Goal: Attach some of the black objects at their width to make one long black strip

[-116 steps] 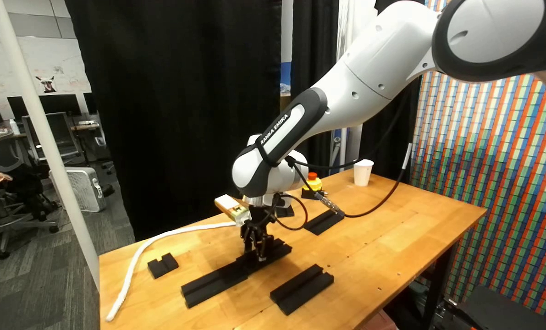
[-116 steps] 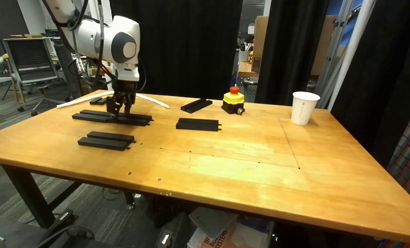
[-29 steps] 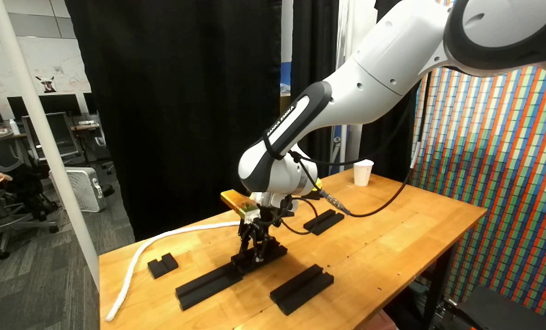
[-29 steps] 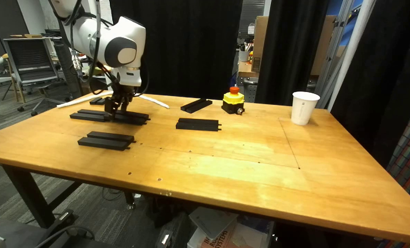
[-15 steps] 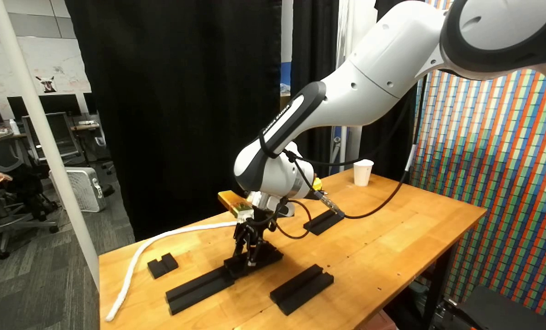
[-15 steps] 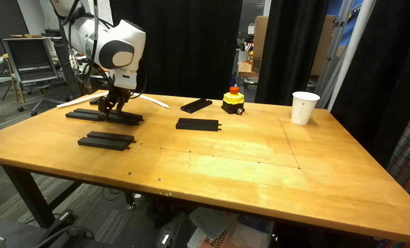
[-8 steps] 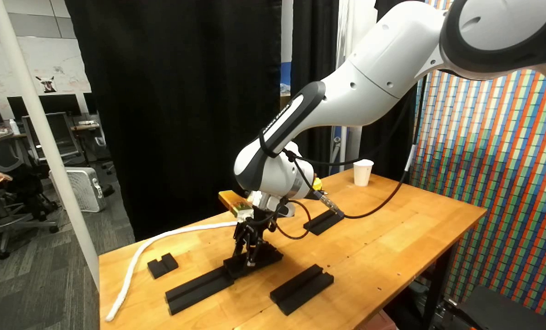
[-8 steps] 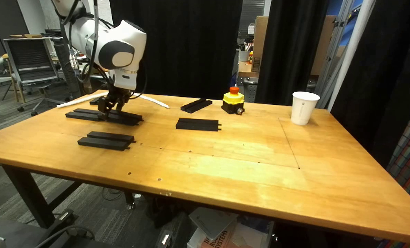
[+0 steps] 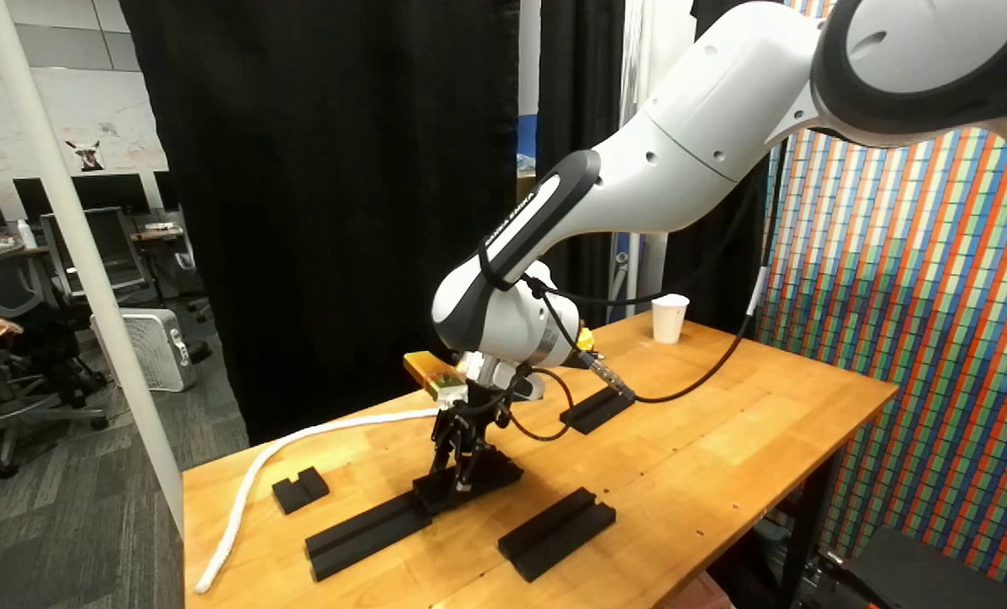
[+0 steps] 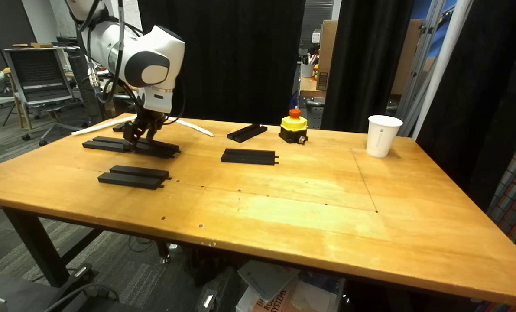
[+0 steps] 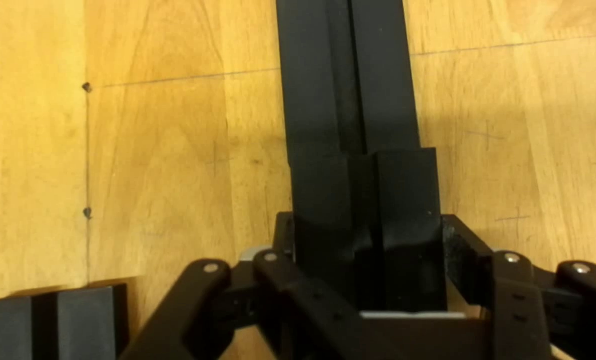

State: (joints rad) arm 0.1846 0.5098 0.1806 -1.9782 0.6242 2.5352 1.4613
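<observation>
One black bar [image 11: 323, 200] pinched across its width in the claw [image 11: 369, 240], a finger on each long side. Its end meets a second black bar [image 11: 308, 75] lying on the wooden table [image 10: 292, 195]; edges slightly out of line at the seam, can't tell if locked. Third black bar [image 10: 130, 180] near the pair but apart, in both exterior views. Fourth black bar [image 10: 248, 159] beyond the pinched one's free end, apart. White cup [image 10: 382, 138] upright.

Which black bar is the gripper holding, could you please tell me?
The lower-centre bar in the wrist view: end to end with another bar, it alone sits between the jaws of the gripper.
</observation>
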